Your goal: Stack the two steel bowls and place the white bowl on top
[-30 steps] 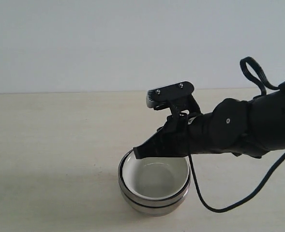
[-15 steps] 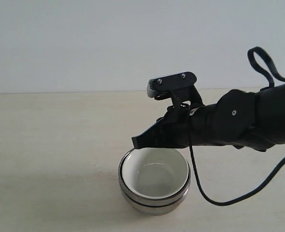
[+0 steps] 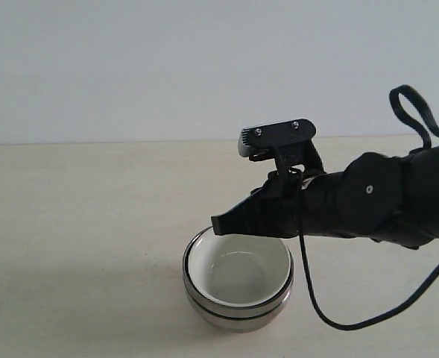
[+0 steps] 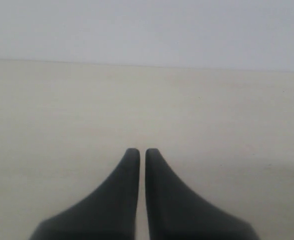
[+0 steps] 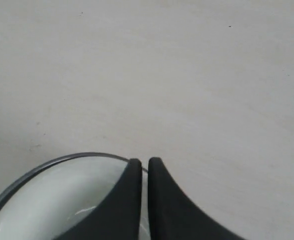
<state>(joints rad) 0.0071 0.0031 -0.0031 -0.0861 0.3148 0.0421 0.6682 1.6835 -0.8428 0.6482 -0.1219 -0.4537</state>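
Observation:
The two steel bowls (image 3: 238, 319) sit nested on the table, and the white bowl (image 3: 238, 274) rests inside the upper one. My right gripper (image 3: 217, 224) hangs just above the stack's far rim, apart from it, shut with nothing between its fingers. In the right wrist view the shut right gripper (image 5: 145, 161) points past a steel rim (image 5: 52, 161), with the white bowl (image 5: 52, 200) below. My left gripper (image 4: 138, 151) is shut over bare table and does not show in the exterior view.
A pale beige table (image 3: 77, 224) runs back to a plain light wall (image 3: 130, 67). A black cable (image 3: 331, 317) loops down from the right arm to the table, right of the bowls.
My right gripper has risen off the white bowl's rim and drifted slightly right. The bowl stack has stayed put.

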